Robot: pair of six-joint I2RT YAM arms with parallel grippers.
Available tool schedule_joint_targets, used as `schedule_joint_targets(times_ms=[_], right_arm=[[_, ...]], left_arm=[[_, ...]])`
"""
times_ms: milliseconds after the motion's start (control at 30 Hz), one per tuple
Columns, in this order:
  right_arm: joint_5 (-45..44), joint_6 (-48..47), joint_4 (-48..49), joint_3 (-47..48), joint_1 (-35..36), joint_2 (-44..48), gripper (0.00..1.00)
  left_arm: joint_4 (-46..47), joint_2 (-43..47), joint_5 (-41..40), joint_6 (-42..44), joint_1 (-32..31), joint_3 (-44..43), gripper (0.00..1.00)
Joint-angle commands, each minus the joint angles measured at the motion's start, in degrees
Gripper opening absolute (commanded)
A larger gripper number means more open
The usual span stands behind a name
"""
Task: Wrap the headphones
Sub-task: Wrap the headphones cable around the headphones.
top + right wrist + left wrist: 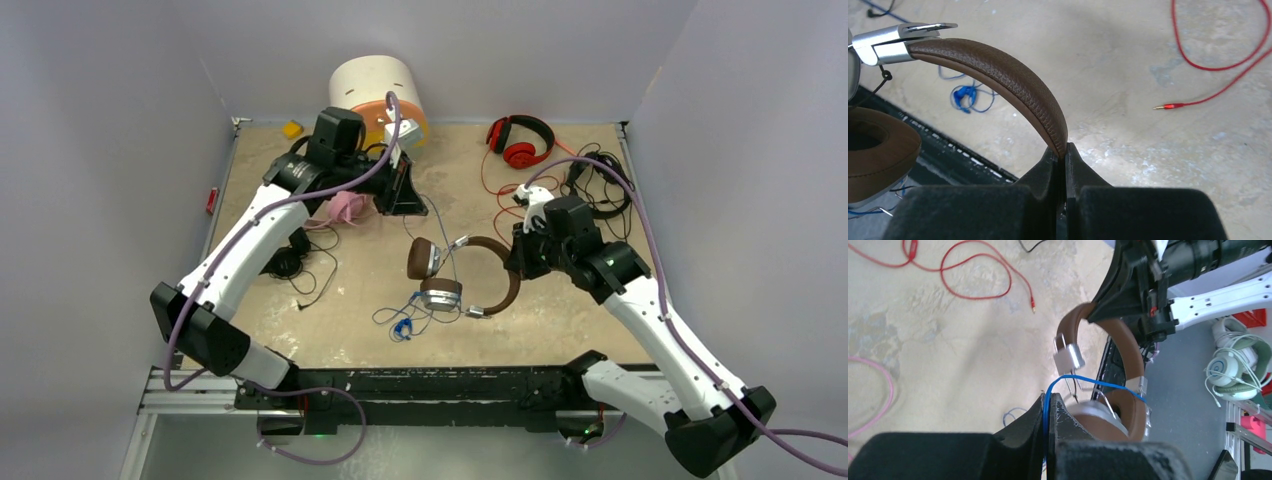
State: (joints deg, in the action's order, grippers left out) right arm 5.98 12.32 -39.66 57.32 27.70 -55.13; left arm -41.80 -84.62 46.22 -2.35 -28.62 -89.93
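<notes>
The table (570, 320) was closed in by grey walls (100, 150) on the left, back and right, and by a black rail (430, 385) along its near edge. Bare surface showed at the near corners. Six headphones were in view. One brown pair (422, 258) was mid-table, its band clenched by the right end effector (1065, 150). One red pair (520, 140) lay near the back. One pink pair (347, 208) was half hidden under the left arm. Two black pairs lay apart, one on the right (600, 185) and one on the left (285, 263). The left end effector (1048, 402) was pinched on a thin blue cable (1088, 383) just beside the brown ear cup. One round bin (380, 95) stood at the back edge.
</notes>
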Motion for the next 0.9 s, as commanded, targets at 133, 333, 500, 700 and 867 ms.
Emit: schedule_joint_targets(times_ms=[133, 333, 500, 700, 867], right_arm=[[13.9, -1.0, 3.8, 1.9, 0.0, -0.7, 0.00], [18.4, -0.7, 7.1, 1.5, 0.0, 4.0, 0.00], [21.8, -0.6, 7.8, 2.9, 0.0, 7.1, 0.00], [14.7, 4.4, 5.5, 5.7, 0.0, 9.0, 0.00], [10.6, 4.3, 0.0, 8.6, 0.0, 6.9, 0.00]], left_arm=[[8.6, -4.3, 9.8, -3.7, 0.1, -2.5, 0.00], [17.3, -3.9, 10.3, -10.2, 0.1, 5.7, 0.00], [27.9, -2.3, 10.0, -16.4, 0.3, 13.6, 0.00], [38.3, 1.4, 7.1, -20.8, 0.7, 20.1, 0.00], [44.4, 6.3, 5.7, -23.2, 4.2, 24.2, 0.00]])
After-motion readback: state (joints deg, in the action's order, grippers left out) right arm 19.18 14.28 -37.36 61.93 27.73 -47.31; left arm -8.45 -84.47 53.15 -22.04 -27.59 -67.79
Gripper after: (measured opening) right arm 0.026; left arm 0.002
